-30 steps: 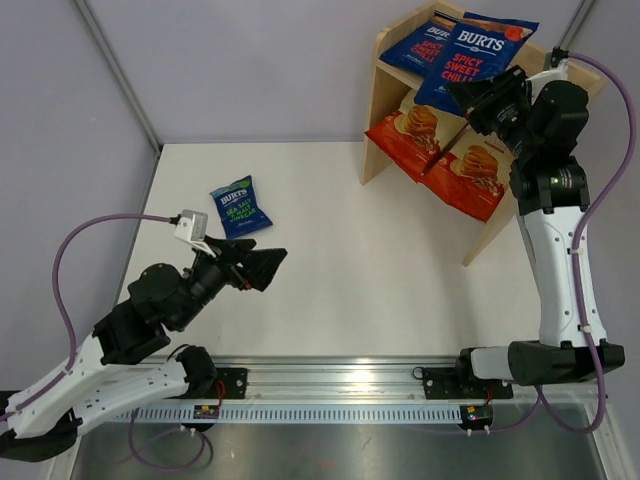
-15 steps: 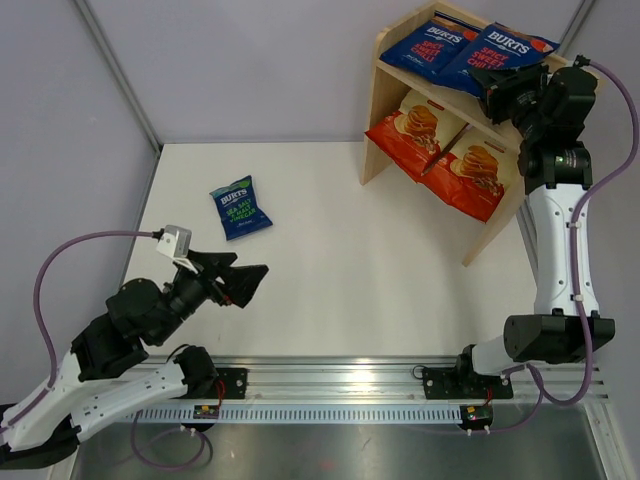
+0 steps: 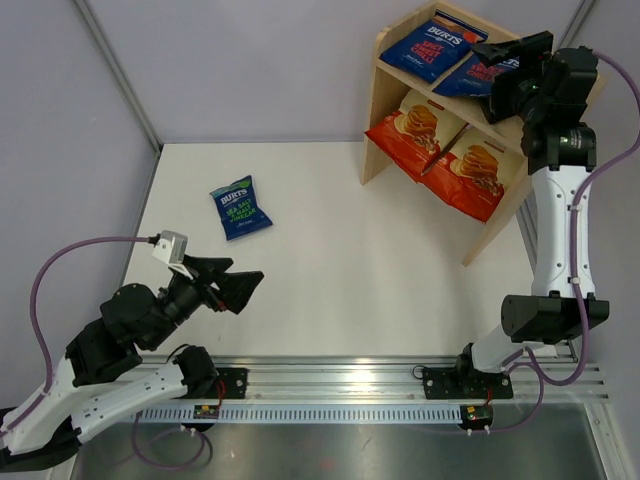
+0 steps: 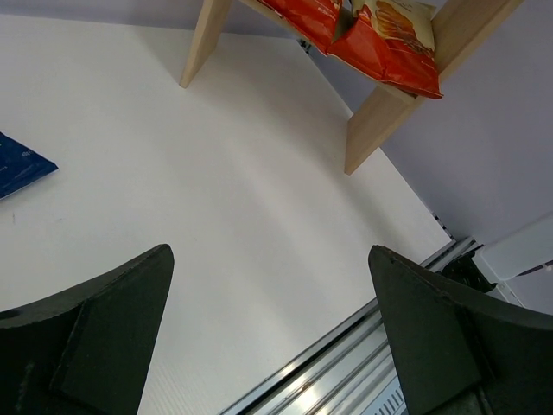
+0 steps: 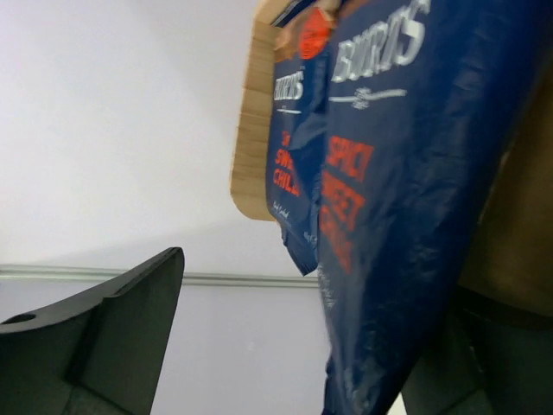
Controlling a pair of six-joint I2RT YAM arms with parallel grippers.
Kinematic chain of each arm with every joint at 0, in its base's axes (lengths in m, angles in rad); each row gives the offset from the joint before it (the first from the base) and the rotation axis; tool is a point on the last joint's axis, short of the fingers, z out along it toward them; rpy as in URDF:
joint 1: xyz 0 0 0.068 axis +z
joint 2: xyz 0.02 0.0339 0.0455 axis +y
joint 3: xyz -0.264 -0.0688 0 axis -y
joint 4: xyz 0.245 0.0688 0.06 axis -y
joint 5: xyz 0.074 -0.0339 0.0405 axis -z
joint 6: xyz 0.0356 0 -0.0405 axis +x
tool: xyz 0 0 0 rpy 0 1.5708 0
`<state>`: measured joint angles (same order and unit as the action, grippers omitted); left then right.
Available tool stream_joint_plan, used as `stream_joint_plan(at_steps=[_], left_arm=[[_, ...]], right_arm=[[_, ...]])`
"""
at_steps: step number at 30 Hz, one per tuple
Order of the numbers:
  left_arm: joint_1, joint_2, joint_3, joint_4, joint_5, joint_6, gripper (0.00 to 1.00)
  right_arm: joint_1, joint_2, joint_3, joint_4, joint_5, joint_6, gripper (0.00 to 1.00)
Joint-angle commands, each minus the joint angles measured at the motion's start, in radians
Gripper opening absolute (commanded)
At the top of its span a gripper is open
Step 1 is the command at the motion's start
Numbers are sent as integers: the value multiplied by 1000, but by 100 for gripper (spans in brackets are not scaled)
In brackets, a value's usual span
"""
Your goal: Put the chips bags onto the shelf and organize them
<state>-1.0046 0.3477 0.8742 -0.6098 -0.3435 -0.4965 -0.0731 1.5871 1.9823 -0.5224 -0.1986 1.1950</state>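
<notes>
Chips bags (image 3: 470,170) are four-fifths shelved: by the right gripper's (image 3: 497,70) spread jaws a red-lettered Burts bag (image 3: 458,80) lies on the shelf's (image 3: 378,120) top tier beside its twin (image 3: 432,45), two Cassava bags (image 3: 412,130) below; the green-lettered bag (image 3: 239,207) lies on the desk (image 3: 350,250), left gripper (image 3: 240,283) released.

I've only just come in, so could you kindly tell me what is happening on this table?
Two arms are stocking the wooden shelf with chips bags. The right gripper, jaws open, is at the top tier, at one of two red-lettered Burts bags there. Two Cassava Chips bags sit on the lower tier. The green-lettered Burts bag lies on the table; the left gripper hovers open, short of it.
</notes>
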Motion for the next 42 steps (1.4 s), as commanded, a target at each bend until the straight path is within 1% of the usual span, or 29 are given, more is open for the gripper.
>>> stream_joint_plan(at_steps=[1, 2, 4, 7, 9, 13, 22, 28, 30, 32, 33, 35, 36, 38, 39, 42], left_arm=[[1, -6, 8, -5, 26, 26, 99], [3, -4, 12, -10, 24, 24, 99], [3, -3, 17, -16, 24, 26, 99], [3, 2, 25, -24, 26, 26, 99], [3, 2, 29, -27, 28, 29, 99], [1, 8, 35, -27, 26, 38, 99], [1, 40, 34, -25, 52, 47, 98], [3, 42, 31, -33, 64, 42, 95], [1, 39, 29, -36, 66, 41, 94], [3, 39, 26, -39, 67, 39, 93], [1, 37, 23, -41, 69, 38, 93], [3, 36, 20, -39, 72, 35, 93], [3, 34, 16, -39, 74, 35, 93], [3, 31, 14, -42, 74, 33, 93], [3, 30, 13, -45, 74, 32, 92], [3, 19, 9, -51, 69, 32, 93]], right_arm=[[-2, 13, 137, -138, 28, -112, 99], [-2, 31, 163, -193, 33, -141, 99], [-1, 60, 240, -247, 42, -169, 99], [-2, 108, 352, -393, 73, -235, 99], [-2, 134, 427, -448, 82, -288, 100], [1, 215, 522, -586, 88, -365, 99], [19, 206, 593, -660, 189, -472, 99], [19, 162, 555, -651, 249, -514, 100], [19, 152, 538, -636, 240, -522, 94], [19, 140, 530, -617, 228, -520, 86], [19, 134, 517, -611, 222, -520, 78], [19, 111, 474, -578, 211, -512, 69], [19, 102, 457, -564, 212, -509, 62], [19, 77, 402, -518, 214, -492, 55], [19, 73, 383, -504, 214, -486, 50], [19, 71, 340, -458, 209, -460, 44]])
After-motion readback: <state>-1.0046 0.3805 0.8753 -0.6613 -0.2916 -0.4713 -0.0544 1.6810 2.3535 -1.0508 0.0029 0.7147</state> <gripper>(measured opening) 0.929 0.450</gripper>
